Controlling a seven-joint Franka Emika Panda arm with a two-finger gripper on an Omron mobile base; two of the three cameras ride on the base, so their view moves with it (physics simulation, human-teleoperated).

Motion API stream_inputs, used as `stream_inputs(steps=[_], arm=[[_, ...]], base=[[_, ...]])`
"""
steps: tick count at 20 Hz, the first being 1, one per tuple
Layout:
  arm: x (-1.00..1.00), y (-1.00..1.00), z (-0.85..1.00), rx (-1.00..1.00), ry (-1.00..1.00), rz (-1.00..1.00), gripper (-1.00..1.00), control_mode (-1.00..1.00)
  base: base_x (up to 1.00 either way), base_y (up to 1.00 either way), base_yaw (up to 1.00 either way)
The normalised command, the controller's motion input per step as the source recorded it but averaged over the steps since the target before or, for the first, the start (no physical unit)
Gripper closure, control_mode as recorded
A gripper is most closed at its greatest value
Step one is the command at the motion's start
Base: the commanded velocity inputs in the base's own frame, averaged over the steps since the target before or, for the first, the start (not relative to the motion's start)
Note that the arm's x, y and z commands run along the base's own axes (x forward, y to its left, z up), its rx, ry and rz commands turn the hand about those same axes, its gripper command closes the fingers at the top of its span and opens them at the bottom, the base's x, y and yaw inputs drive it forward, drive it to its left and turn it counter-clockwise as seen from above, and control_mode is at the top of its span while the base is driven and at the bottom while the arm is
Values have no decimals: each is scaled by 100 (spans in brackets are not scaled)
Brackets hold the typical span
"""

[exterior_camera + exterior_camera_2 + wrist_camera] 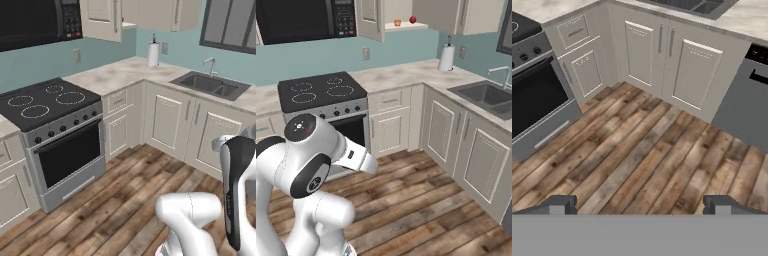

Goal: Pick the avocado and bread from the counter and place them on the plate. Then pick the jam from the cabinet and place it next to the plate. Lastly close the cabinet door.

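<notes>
The gripper (640,205) stood wide open and empty, its two dark fingertips (561,204) far apart over the wooden floor (637,160), with nothing between them. In the hand view the stove (534,95) sat at about ten o'clock and the base cabinets (662,60) at twelve.

In the right base view the cabinet (398,12) hung at twelve o'clock with its cabinet door (370,17) swung open. Inside, on the shelf, the jam (413,19) showed as a tiny red blob, with a small orange thing (397,22) near it at nine o'clock (too small to identify). The counter (406,75) ran below, bent around the corner, carrying a paper towel roll (446,57) at two o'clock and the sink (483,95) at three. The microwave (306,20) hung at eleven o'clock above the stove.
</notes>
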Motion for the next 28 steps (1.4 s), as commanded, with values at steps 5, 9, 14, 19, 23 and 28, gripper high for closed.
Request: stream_inputs(steps=[5, 9, 14, 19, 23, 28], arm=[[0, 0, 0, 0, 0, 0, -100, 100], [0, 0, 0, 0, 0, 0, -100, 100], [0, 0, 0, 0, 0, 0, -100, 100], [0, 0, 0, 0, 0, 0, -100, 100], [0, 0, 0, 0, 0, 0, -100, 100], [0, 0, 0, 0, 0, 0, -100, 100]], base=[[62, -14, 20], [61, -14, 21], [56, -17, 21], [44, -29, 23], [26, -44, 24], [17, -48, 21]])
